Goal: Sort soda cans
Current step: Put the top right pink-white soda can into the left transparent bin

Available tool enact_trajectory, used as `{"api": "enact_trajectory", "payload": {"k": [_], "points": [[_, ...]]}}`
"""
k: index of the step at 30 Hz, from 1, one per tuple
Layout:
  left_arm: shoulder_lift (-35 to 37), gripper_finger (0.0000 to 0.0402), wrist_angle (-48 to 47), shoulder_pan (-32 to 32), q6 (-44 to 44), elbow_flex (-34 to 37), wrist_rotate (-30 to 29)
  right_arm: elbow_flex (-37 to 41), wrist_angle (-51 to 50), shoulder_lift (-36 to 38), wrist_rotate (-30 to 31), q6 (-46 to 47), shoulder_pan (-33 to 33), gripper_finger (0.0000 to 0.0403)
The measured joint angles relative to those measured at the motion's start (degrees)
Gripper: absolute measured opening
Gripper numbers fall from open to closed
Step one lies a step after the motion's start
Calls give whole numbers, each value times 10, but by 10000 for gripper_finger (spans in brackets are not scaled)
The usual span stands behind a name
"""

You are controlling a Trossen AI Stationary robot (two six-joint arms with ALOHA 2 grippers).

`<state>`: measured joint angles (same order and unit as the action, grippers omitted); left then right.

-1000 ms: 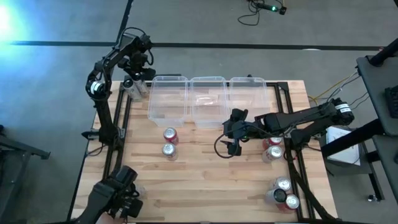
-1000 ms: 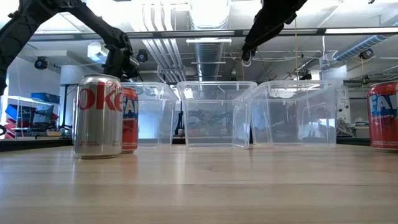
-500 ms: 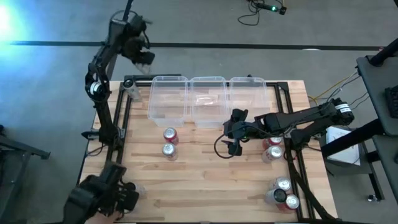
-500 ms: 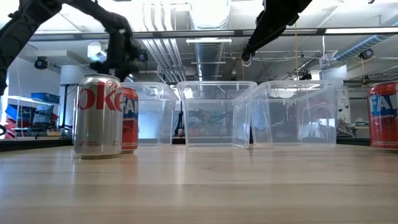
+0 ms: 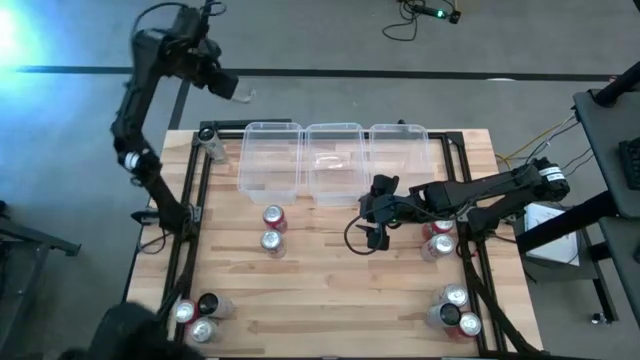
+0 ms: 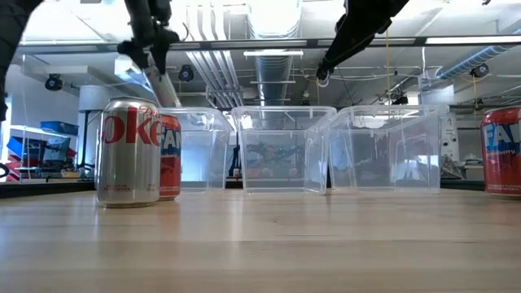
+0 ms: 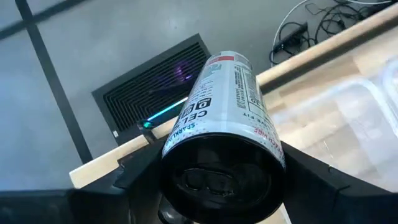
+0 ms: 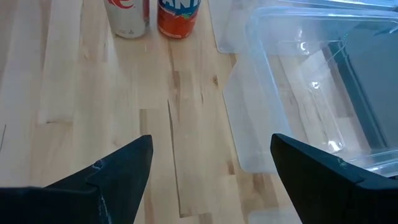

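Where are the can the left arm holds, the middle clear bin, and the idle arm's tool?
Held silver can point(image 7: 227, 99), left wrist view: its printed side.
Middle clear bin point(image 5: 334, 127), high view: its far rim.
Right tool point(image 5: 374, 236), high view: between its fingertips.

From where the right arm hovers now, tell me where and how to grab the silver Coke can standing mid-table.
Grip the silver can around the middle of its round side wall, coming straight down from above. It stands upright, and the red can sits right behind it toward the bins, so close the fingers across its left and right sides, which are clear. The right gripper is open and empty.
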<state>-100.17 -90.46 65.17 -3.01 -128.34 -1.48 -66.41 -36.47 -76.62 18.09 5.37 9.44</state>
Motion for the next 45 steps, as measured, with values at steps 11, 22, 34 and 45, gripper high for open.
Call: {"api": "enact_trajectory", "payload": {"k": [11, 22, 34, 45], "points": [[138, 241, 4, -85, 19, 89, 99, 0, 14, 0, 0, -11, -1, 320], [163, 241, 21, -200, 79, 272, 18, 0, 14, 0, 0, -11, -1, 320], [20, 241, 63, -199, 81, 268, 10, 0, 5, 0, 0, 0, -1, 305], [-100, 241, 0, -198, 92, 145, -22, 1, -9, 0, 0, 12, -1, 311]]}}
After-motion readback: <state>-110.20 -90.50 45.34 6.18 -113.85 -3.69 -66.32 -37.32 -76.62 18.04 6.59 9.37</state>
